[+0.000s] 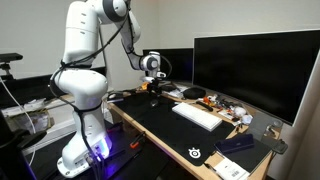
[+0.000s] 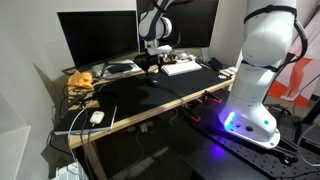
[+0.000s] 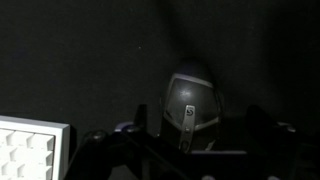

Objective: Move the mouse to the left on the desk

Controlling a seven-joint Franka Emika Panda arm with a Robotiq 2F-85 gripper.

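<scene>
A small white logo [image 1: 197, 153] marks the black mat [image 1: 160, 125] near the desk's [image 1: 128, 118] end edge. No words or numbers are legible

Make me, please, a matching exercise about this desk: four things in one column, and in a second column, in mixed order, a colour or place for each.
Things
1. mouse
2. keyboard
3. logo
4. monitor

Descriptions
A. stands upright behind the keyboard, screen dark
B. small white mark on the black mat
C. dark and rounded, close under the gripper
D. white, lying flat on the mat

Pairs: 1-C, 2-D, 3-B, 4-A
</scene>
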